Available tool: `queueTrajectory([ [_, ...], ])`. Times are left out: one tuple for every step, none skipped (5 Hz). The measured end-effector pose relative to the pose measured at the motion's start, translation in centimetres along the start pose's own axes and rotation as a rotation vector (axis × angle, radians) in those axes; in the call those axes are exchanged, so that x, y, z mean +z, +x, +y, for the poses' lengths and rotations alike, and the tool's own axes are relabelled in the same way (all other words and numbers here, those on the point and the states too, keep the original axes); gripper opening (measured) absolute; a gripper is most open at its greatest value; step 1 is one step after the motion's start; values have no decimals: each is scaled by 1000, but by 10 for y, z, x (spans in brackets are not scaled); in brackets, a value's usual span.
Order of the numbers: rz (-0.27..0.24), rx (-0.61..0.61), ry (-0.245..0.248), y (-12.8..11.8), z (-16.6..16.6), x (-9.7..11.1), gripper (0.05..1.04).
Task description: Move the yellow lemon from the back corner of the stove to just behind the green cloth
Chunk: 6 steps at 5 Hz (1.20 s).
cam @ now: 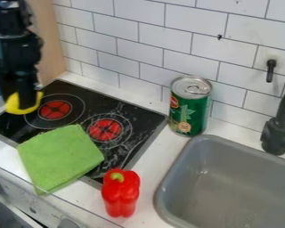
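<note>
Curved yellow object (13, 105), smooth, held aloft in the pincer (27, 100), by the stovetop's (78, 119) left side

Super bright stuff here: lime-green cloth (60, 158) at 8 o'clock, glossy red pepper (121, 198) with a green stem near 6, bright yellow curved thing (13, 106) by the black gripper (27, 101) at 9. Stovetop's (73, 116) black with red burner spots in pale rings, and the white wall tiles (189, 24) at 12 have a dark-lined brick pattern. Can's (189, 113) dark green with a silver top at 3, grey sink (228, 178) at 4.

The claw (26, 99) hides part of 1 blurred yellow thing (12, 105); picture edges crop the sink (162, 189) and faucet (277, 132).
</note>
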State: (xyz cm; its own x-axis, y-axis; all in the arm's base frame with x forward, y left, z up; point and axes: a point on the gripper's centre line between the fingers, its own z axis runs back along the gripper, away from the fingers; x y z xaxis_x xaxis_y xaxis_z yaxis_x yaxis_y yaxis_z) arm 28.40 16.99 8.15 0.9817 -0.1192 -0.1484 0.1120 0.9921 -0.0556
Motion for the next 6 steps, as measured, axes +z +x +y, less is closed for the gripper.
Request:
queueTrajectory([
  [-1, -36, -29, 9, -17, 8, 780],
  [6, -6, 24, 7, -9, 3, 780],
  [31, 13, 33, 6, -4, -5, 780],
  [45, 34, 31, 2, 2, -11, 780],
  [80, 59, 36, -2, 12, -24, 780],
  [104, 55, 46, -5, 14, -32, 780],
])
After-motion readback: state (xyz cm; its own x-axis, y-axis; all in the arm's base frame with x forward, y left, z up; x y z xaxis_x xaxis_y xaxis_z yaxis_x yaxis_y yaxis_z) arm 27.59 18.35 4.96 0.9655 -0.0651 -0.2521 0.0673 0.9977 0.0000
